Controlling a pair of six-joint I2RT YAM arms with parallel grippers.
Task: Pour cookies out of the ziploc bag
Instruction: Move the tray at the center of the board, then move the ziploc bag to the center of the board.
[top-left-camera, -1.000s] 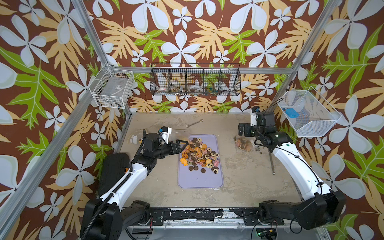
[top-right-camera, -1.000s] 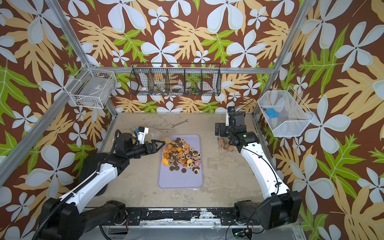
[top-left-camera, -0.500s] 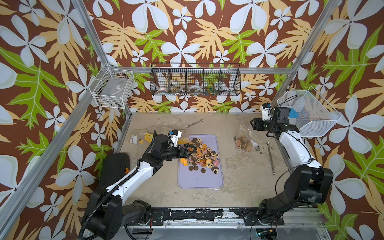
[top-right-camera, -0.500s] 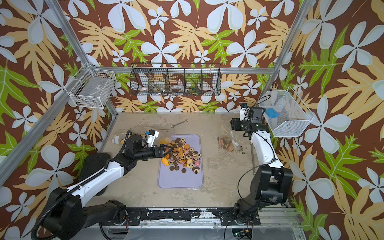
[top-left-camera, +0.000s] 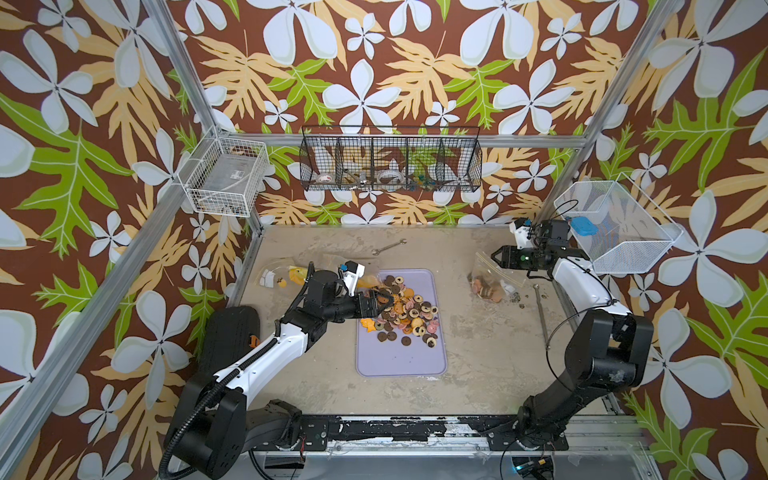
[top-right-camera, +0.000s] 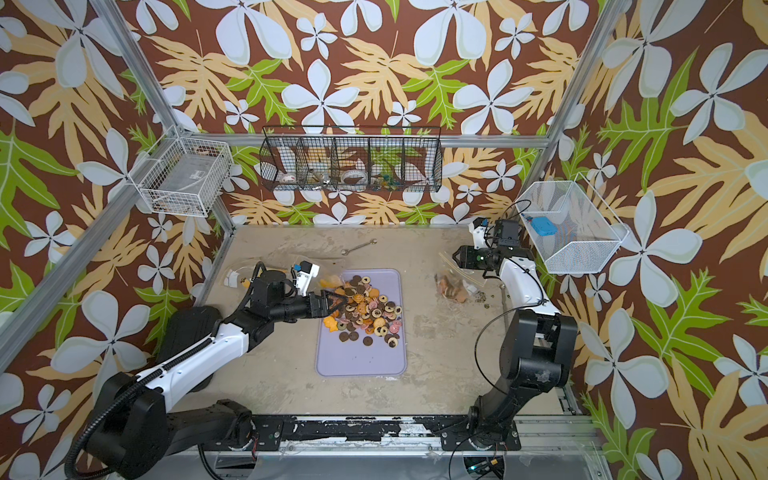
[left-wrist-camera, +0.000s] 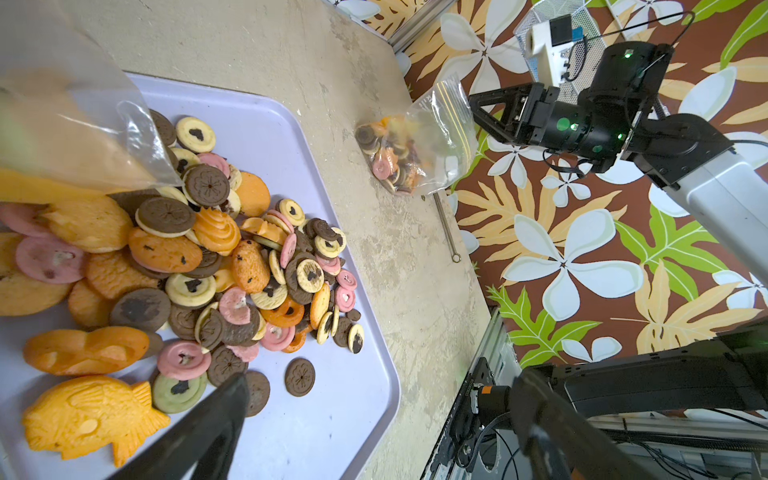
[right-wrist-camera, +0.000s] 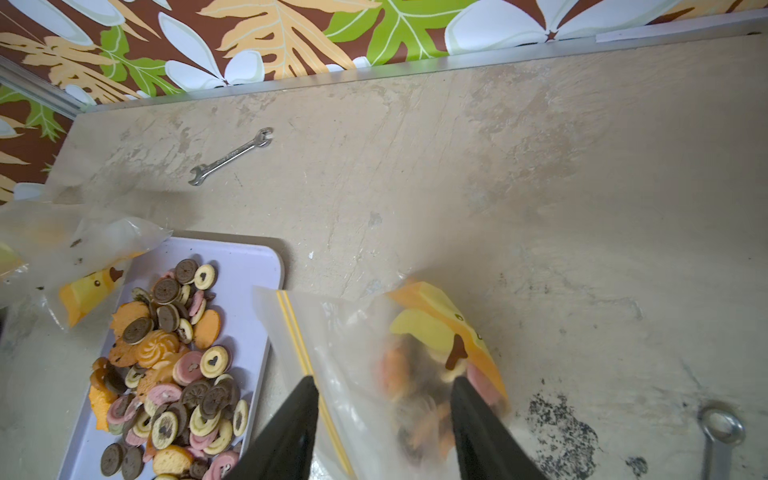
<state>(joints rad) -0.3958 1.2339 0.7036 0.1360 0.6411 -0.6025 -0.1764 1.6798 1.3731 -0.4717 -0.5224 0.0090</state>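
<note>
Your two top views sit side by side, high above the near edge of the surface (top-left-camera: 478, 353), and look steeply down toward the back wall (top-left-camera: 374, 83). Both top views take in the whole cell: the left arm (top-left-camera: 266, 353), the right arm (top-left-camera: 582, 282) and the tray (top-left-camera: 401, 357). From that distance the cookies (top-left-camera: 409, 309) show only as a small heap.

Your left wrist view rides close over the tray and looks low across the pile, so you see the right hand (left-wrist-camera: 473, 106) and its bag (left-wrist-camera: 436, 124) farther off.

Your right wrist view looks down past its own fingers (right-wrist-camera: 286, 432) onto that bag from very near. It shares the tray's corner and the wrench (right-wrist-camera: 230, 156) with the top views.
</note>
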